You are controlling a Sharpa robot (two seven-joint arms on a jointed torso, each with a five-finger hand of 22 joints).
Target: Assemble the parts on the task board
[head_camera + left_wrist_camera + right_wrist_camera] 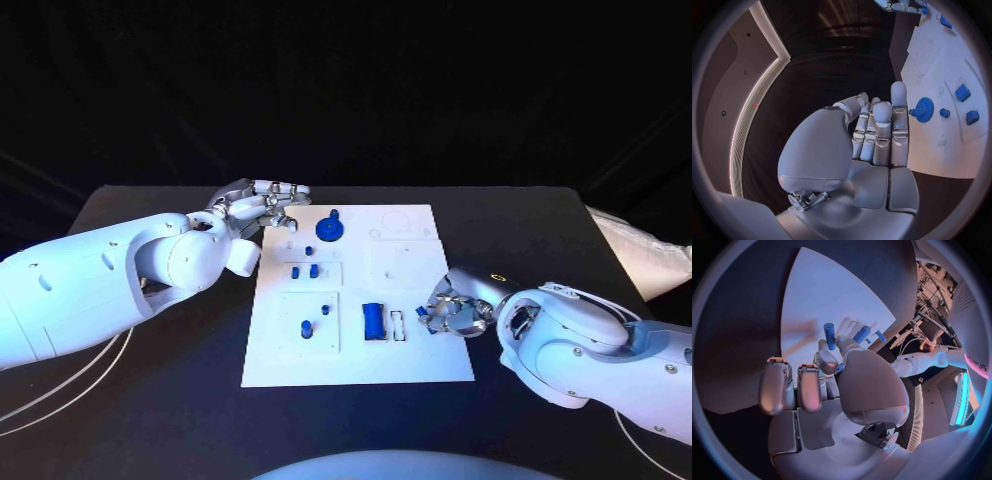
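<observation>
Matt board, glossy arms

The task board [411, 345] looks like matt white plastic on a dull black surface [173, 400]; the blue parts [374, 321] look smooth plastic, and the left hand [264, 203] and right hand [451, 315] show silvery metal.

No text, label, brand, number or sign can be read. The task board [411, 345] carries only faint outlines and marks too small to make out. A trace of dark lettering runs along a white arm [976, 362] at the rim of the right wrist view, too cut off to read.
</observation>
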